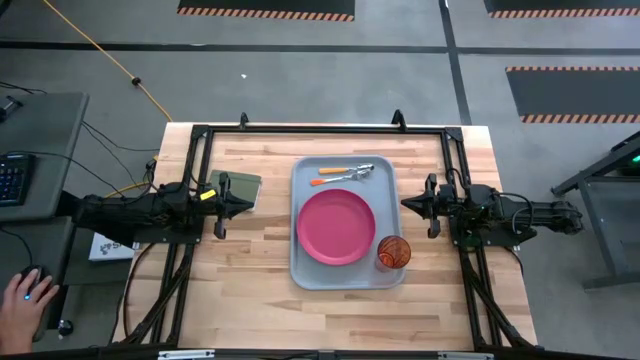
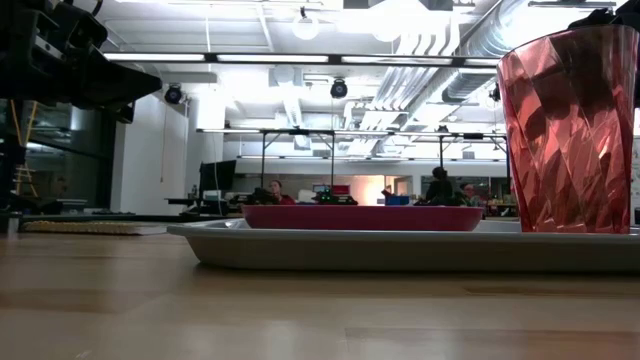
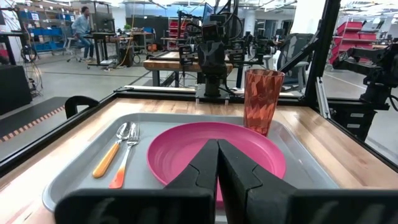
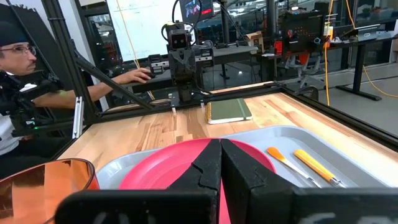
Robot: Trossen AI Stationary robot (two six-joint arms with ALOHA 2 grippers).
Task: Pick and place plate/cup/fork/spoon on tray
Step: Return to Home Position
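The pale grey-blue tray [image 1: 300,270] lies mid-table. On it rest the magenta plate [image 1: 336,227], the red-orange ribbed cup [image 1: 392,252] upright at its near right corner, and an orange-handled fork [image 1: 335,180] and spoon [image 1: 345,170] along its far edge. My left gripper [image 1: 250,203] is shut and empty left of the tray. My right gripper [image 1: 405,204] is shut and empty right of the tray. The plate [image 3: 214,152], cup [image 3: 262,99], fork [image 3: 124,158] and spoon [image 3: 112,155] also show in the left wrist view.
A small dark green pad [image 1: 236,186] lies left of the tray, by my left gripper. A black frame [image 1: 320,130] borders the table's far and side edges. A person's hand [image 1: 25,300] rests on a mouse off the table's left.
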